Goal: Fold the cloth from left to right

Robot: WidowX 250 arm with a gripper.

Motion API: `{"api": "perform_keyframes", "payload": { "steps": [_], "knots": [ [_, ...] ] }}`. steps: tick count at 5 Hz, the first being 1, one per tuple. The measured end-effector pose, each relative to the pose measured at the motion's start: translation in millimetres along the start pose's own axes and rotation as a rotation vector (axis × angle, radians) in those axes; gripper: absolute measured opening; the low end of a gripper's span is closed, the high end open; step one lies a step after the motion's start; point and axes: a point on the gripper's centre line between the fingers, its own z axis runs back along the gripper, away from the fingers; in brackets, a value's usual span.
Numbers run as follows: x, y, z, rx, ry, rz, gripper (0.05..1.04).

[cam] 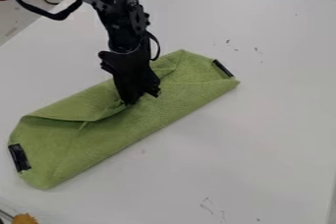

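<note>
On one table [263, 120], one gripper [142, 98] touches one cloth [125, 132] — two black strips [19, 157].

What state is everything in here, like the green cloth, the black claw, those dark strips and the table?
green cloth, folded over into a long bundle, upper edge rumpled with a loose flap
claw, pointing down at the middle of the cloth
lower-left dark strip, lying flat on the cloth
upper-right dark strip, at the cloth's edge
table, marked with small dark scuffs

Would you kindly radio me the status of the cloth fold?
Gripper at middle of green cloth. Cloth partly folded, black strip at near-left end. Robot arm overhangs it.
</note>
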Motion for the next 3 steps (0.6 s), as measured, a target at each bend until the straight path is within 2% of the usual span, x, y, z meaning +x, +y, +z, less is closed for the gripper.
{"api": "perform_keyframes", "payload": {
  "steps": [1, 2, 3],
  "knots": [
    [8.1, -4.5, 6.0, -0.008, 0.017, -0.02, 0.537],
    [8.5, -12.3, 11.1, -0.014, 0.061, -0.018, 0.84],
    [5.6, -22.8, 20.1, -0.005, 0.095, -0.01, 1.008]
  ]
}}
